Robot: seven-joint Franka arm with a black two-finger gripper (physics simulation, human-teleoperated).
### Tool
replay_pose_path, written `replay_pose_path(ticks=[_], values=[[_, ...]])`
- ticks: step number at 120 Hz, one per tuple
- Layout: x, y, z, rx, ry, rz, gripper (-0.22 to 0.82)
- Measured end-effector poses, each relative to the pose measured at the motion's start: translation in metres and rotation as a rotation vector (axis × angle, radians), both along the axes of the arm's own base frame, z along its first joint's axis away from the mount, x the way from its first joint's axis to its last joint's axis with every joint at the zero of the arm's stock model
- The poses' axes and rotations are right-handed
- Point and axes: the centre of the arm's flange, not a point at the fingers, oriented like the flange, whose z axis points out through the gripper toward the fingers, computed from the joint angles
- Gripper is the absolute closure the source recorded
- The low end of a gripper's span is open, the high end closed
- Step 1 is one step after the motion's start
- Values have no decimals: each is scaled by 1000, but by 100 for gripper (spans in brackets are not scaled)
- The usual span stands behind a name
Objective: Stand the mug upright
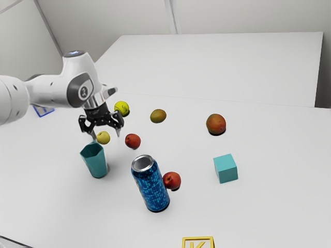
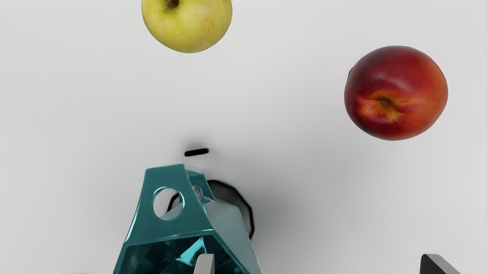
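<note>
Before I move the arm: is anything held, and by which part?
Nothing is held: the gripper is open, one finger at the mouth of the mug, the other clear of it.

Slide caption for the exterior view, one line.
Open hand near the teal mug, mouth up, with blue can, teal cube and scattered fruit around.

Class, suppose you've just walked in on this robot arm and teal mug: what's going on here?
The robot arm has its open gripper at the teal mug, with one finger over the mug's mouth and the other out past its side, so the mug isn't gripped. The mug looks upright on the table, mouth up. A yellow apple and a red fruit sit close by, and a blue can stands near the exterior view's middle.
</note>
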Motion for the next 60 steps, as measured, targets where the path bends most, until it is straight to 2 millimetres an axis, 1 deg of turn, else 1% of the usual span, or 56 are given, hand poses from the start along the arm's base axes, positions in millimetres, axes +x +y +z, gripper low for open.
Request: replay_pose_path(ticks=[9, 29, 46, 60], values=[[4, 2, 12, 0, -6, -8, 1], [13, 4, 50, 10, -36, -46, 0], [23, 6, 99, 37, -80, -106, 0], [24, 8, 143, 51, -117, -158, 0]])
